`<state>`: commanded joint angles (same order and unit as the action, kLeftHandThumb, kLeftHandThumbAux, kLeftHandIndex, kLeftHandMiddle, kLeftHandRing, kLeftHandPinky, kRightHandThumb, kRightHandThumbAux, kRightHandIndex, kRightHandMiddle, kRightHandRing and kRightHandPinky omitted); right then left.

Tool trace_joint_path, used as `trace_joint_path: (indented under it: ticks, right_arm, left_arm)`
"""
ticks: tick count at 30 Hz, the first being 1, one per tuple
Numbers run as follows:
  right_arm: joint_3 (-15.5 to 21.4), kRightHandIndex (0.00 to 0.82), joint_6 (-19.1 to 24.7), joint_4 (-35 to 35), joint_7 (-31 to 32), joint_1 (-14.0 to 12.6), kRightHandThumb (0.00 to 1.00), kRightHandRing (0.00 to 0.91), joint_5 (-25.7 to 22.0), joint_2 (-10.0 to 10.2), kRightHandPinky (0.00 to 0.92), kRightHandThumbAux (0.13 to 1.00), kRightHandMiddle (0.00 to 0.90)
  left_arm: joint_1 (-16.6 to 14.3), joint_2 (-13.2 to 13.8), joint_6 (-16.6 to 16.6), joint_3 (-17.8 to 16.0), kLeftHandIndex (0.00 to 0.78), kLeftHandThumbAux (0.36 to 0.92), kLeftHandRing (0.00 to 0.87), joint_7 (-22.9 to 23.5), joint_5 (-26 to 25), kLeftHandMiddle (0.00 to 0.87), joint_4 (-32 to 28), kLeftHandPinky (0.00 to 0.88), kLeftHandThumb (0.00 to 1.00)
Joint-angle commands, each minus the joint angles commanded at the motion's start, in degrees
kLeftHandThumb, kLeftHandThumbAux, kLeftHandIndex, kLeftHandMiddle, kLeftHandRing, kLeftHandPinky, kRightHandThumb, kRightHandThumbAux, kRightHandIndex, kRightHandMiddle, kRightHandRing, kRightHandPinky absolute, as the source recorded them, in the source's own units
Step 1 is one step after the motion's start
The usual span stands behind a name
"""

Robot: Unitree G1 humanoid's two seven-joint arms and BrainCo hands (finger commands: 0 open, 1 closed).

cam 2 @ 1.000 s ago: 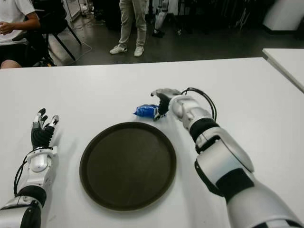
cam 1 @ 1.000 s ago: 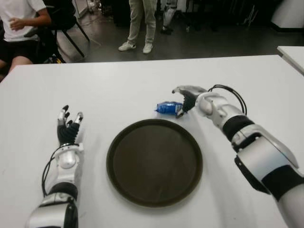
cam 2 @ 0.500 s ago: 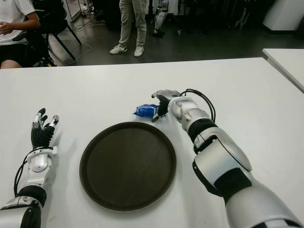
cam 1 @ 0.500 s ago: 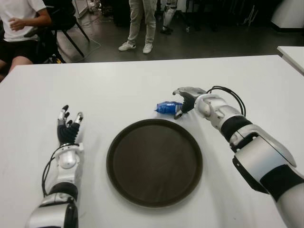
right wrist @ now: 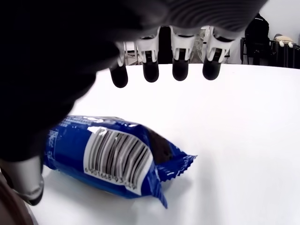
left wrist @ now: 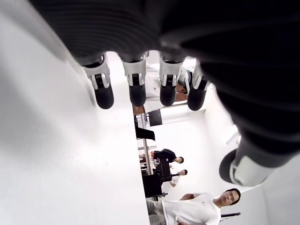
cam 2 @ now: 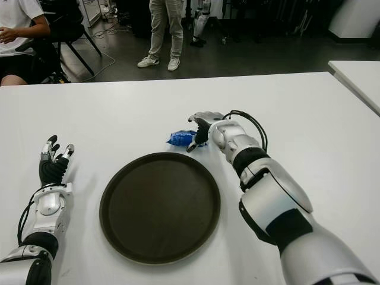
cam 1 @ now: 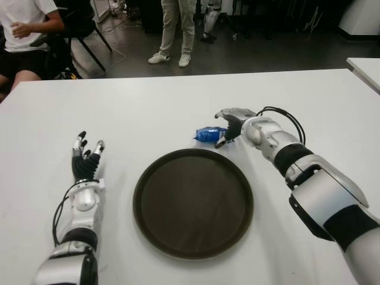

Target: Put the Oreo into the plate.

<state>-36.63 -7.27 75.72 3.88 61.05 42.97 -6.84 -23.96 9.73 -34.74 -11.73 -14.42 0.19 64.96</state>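
Note:
A blue Oreo packet lies on the white table just beyond the far rim of a round dark plate. My right hand hovers at the packet's right end, fingers spread over it and the thumb low beside it, not closed on it. In the right wrist view the Oreo packet shows its barcode under the fingertips. My left hand shows to the left of the plate, fingers extended, holding nothing.
Beyond the far table edge a person stands and another sits on a chair at the far left. A second white table shows at the right edge.
The right hand has edged slightly left, closer over the packet's end. The packet, plate and left hand have not moved.

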Motion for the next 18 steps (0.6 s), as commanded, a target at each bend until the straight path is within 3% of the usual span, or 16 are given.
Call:
trace_joint_path:
  ticks: [10,18]
  right_arm:
    - [-0.14,0.000,0.26,0.06,0.68,0.37,0.000,0.000,-0.12,0.48,0.000,0.607,0.000]
    - [-0.32,0.000,0.19,0.11,0.95,0.81,0.000,0.000,-0.04,0.78,0.000,0.608,0.000]
  left_arm:
    - [0.16,-0.23,-0.44,-0.39,0.019,0.573,0.000,0.77,-0.65,0.022,-0.12,0.000,0.349]
    - [0.15,-0.40,-0.46,-0.27,0.031,0.595,0.003,0.12,-0.29,0.033,-0.28,0.000,0.350]
